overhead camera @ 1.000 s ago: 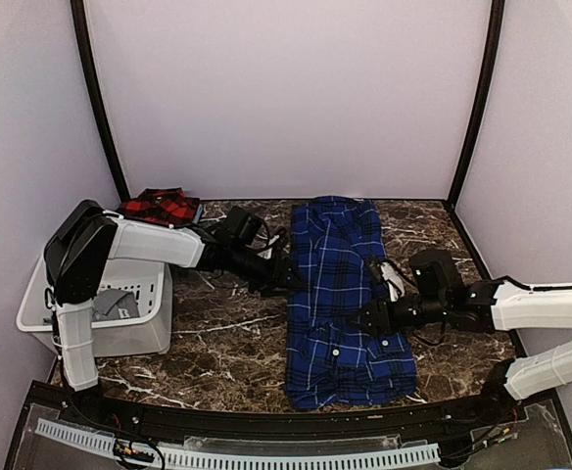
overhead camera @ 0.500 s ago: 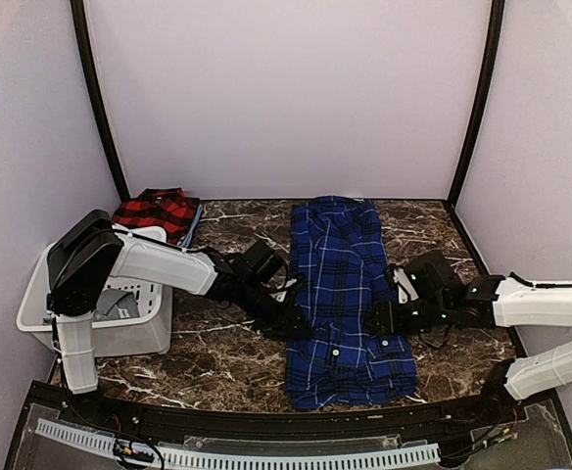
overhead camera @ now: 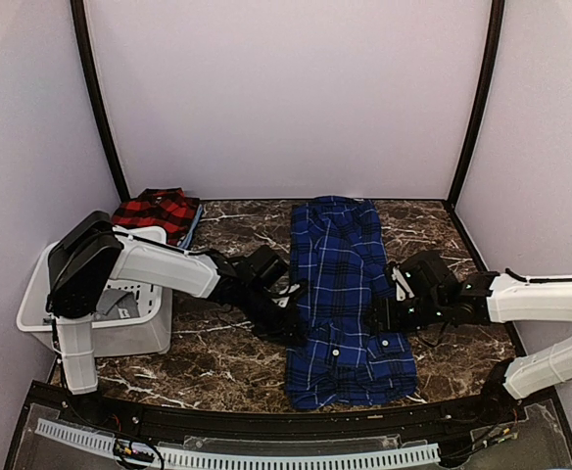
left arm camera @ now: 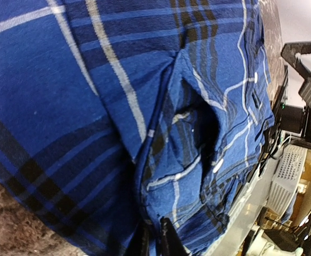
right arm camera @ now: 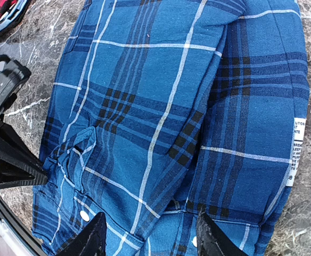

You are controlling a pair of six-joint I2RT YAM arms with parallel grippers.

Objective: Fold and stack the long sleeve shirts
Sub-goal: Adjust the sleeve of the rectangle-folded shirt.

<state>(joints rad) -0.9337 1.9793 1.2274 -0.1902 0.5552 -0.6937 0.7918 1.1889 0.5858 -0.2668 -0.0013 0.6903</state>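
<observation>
**A:** Firstly, item one?

**B:** Blue plaid shirt (overhead camera: 340,284). Dark, with thin white lines. It is folded into a long strip and lies lengthwise down the middle of the marble table (overhead camera: 217,343), with its near end close to the front edge. Two white buttons show side by side near the near end. A white care label (right arm camera: 295,152) sits at the right-hand fold.

**A:** Item two?

**B:** Red-and-black shirt (overhead camera: 156,210). A low heap at the far left of the table, just behind the white basket (overhead camera: 129,328) and well apart from the blue one.

**A:** And the grippers?

**B:** Left gripper (overhead camera: 294,318): low at the blue shirt's left edge, about midway along the strip. Its fingertips are nearly together, with a fold of the cloth pinched between them.

Right gripper (overhead camera: 379,315): at the right edge, opposite the left one. Its fingers are spread wide above flat cloth and clasp nothing.
</observation>
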